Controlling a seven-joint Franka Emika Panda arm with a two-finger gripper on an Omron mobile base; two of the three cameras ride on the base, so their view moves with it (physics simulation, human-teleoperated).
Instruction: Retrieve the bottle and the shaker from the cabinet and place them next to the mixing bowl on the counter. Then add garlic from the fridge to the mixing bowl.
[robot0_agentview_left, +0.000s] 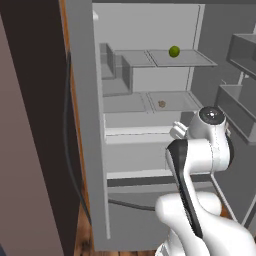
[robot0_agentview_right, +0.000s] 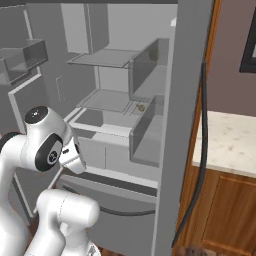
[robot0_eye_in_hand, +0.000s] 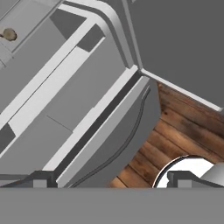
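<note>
Hand view: garlic (robot0_eye_in_hand: 8, 34), seemingly, above gripper (robot0_eye_in_hand: 111, 179).

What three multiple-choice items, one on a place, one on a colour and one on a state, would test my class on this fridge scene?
1. Where does the garlic lie?
A. top shelf
B. second glass shelf
C. wooden floor

2. What colour is the round fruit on the top shelf?
A. green
B. red
C. white

3. How is the fridge door?
A. shut
B. open
C. removed

Answers: 1 B, the small brownish bulb sits one shelf below the fruit. 2 A, it shows bright green against the grey interior. 3 B, the shelves and the door bins are exposed.
</note>
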